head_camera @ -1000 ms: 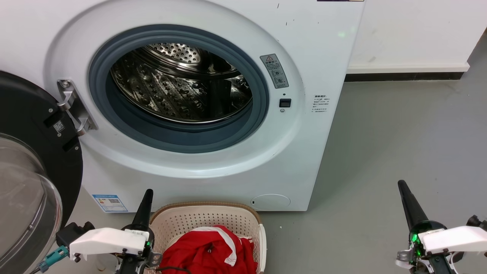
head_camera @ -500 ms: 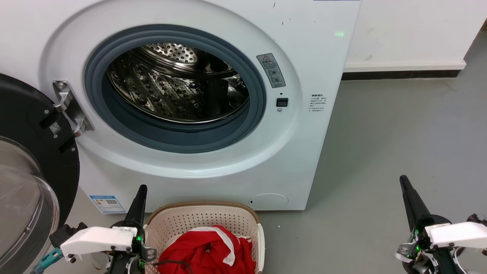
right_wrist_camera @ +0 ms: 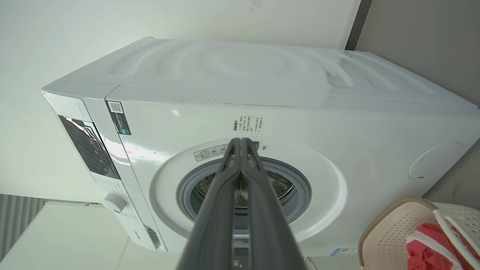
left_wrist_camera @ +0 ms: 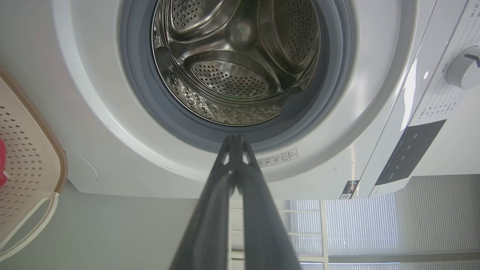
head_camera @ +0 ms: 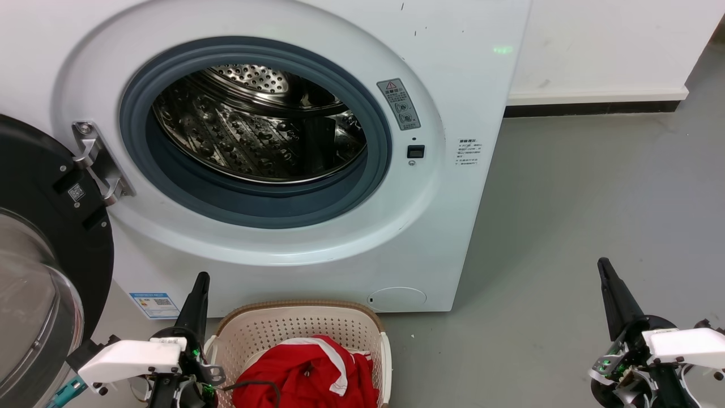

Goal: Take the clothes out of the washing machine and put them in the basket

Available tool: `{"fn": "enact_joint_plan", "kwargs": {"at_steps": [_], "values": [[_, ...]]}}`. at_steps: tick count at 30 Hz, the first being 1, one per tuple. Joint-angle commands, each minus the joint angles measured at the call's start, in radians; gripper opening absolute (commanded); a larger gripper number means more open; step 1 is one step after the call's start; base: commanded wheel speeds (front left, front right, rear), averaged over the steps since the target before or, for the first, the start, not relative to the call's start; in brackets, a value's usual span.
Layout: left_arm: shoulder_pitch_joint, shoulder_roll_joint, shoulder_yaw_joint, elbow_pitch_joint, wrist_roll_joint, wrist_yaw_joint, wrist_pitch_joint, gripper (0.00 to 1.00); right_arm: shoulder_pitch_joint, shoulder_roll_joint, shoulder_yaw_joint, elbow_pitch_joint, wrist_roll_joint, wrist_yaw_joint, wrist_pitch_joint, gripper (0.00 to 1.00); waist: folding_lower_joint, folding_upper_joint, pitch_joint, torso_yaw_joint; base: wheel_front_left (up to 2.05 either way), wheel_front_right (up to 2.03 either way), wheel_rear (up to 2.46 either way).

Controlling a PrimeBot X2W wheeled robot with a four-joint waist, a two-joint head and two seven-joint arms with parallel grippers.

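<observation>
The washing machine (head_camera: 362, 243) stands open, its dark glass door (head_camera: 45, 187) swung to the left. Its steel drum (head_camera: 255, 130) shows bare metal and no fabric, as does the drum (left_wrist_camera: 232, 71) in the left wrist view. Red clothes (head_camera: 306, 377) with white trim lie in the cream basket (head_camera: 294, 310) on the floor in front of the machine. My left gripper (head_camera: 201, 279) is shut and empty, just left of the basket. My right gripper (head_camera: 604, 265) is shut and empty, far right over the floor. The fingers meet at the left gripper's tip (left_wrist_camera: 234, 139) and at the right gripper's tip (right_wrist_camera: 240, 141).
Grey floor (head_camera: 566, 198) stretches to the right of the machine up to a white wall with a dark skirting (head_camera: 589, 107). The open door takes up the left side. The basket (right_wrist_camera: 386, 228) with the red clothes (right_wrist_camera: 427, 251) shows in the right wrist view.
The whole head picture has drifted slightly left, so the camera moved. Both shut grippers have shifted a little outward from the basket. The clothes and basket have not moved.
</observation>
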Motion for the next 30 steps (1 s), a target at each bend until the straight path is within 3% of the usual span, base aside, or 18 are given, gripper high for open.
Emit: {"fn": "enact_joint_plan", "kwargs": {"at_steps": [1,9,30], "values": [[-0.018,-0.004,0.008,0.003,-0.022,-0.01,0.006,0.0,-0.022,0.003,-0.003,0.005,0.022,0.0,0.007,0.0,0.0,0.0,0.0,-0.001,0.0,0.0,0.0],[-0.017,-0.008,0.027,0.008,-0.072,-0.021,0.018,0.0,-0.029,0.005,-0.009,0.022,0.073,0.0,0.012,0.0,0.0,0.0,0.002,-0.006,0.0,0.0,0.0],[-0.016,-0.012,0.033,0.008,-0.059,-0.02,0.025,0.0,-0.03,0.01,-0.017,0.02,0.06,0.0,0.018,0.0,0.0,0.0,0.002,-0.006,0.0,0.0,0.0]]}}
